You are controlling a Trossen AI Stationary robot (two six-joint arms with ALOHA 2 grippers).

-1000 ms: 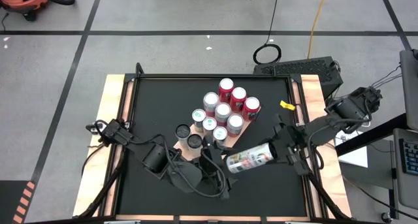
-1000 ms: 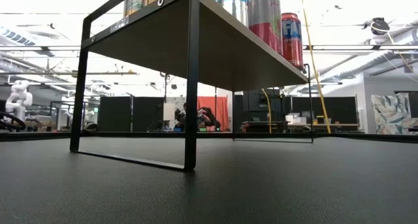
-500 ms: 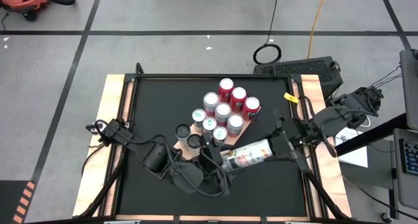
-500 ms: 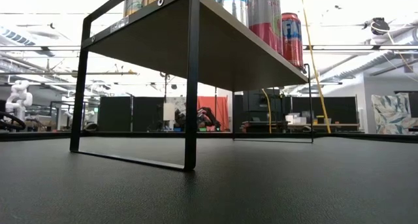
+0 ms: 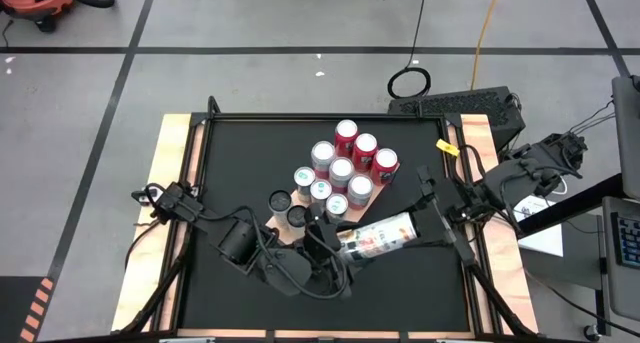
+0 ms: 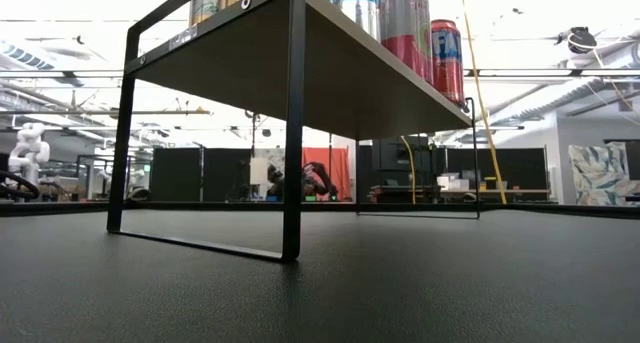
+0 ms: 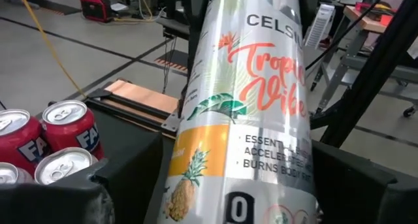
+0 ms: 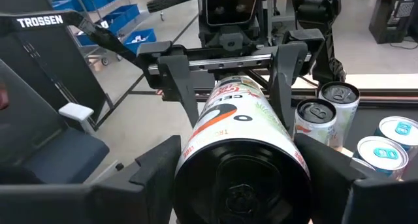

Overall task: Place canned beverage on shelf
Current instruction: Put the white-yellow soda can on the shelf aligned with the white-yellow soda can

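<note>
A silver canned beverage with orange lettering lies on its side in the air between my two grippers, near the shelf's near right corner. My right gripper is shut on the can's right end. My left gripper is open, with one finger on either side of the can's left end; I see no touch. The tan shelf stands on black legs and carries several upright cans: red ones, silver ones and two dark-topped ones. My right gripper pinches the can between its two fingers on opposite sides of the can's wall, at the end with the dark face. The fingers come level from the table's right and lie along the can. The can is level and clear of the table.
The shelf stands at the middle of the black tabletop; bare board shows at its near left end beside the dark-topped cans. Copper-coloured strips edge the table left and right. A yellow tag sits at the right edge. The low view shows the shelf from below, with cans on top.
My right gripper has carried the can a little toward the table's left and far edges, keeping it level. The can's left end now lies between my left gripper's fingers, which have stayed nearly still.
</note>
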